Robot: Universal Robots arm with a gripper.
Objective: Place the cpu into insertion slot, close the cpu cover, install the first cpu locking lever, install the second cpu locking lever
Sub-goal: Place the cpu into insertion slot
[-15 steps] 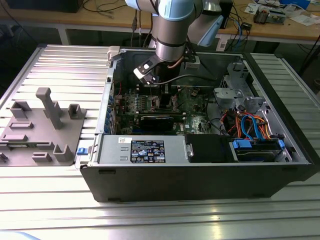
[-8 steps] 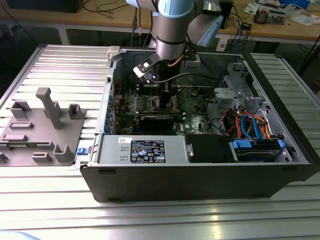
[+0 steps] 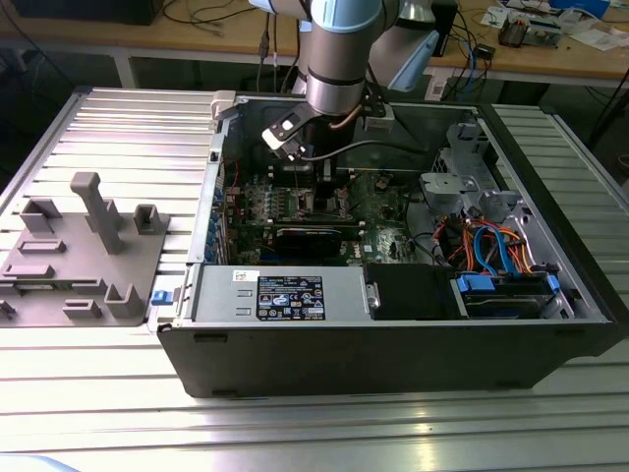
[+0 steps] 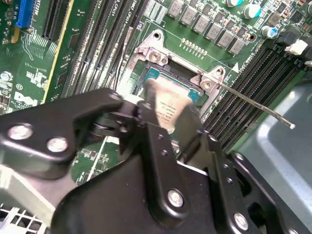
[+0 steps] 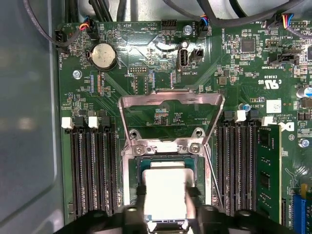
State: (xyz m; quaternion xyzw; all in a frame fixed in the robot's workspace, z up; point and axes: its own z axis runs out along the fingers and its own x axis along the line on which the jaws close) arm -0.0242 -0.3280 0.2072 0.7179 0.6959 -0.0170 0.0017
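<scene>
We're on step one: our tool (image 5: 166,202), holding nothing, is closing above the cpu (image 5: 165,183) in the slot (image 5: 165,157), cover (image 5: 170,96) open; closing the cover comes next.

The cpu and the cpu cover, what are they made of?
The cpu has a top that looks like metal, dull silver-grey and matte, with a soft, even sheen. The cpu cover looks like thin sheet metal, a shinier silver, with bright glints along its edges. Which metals they are cannot be told.
</scene>
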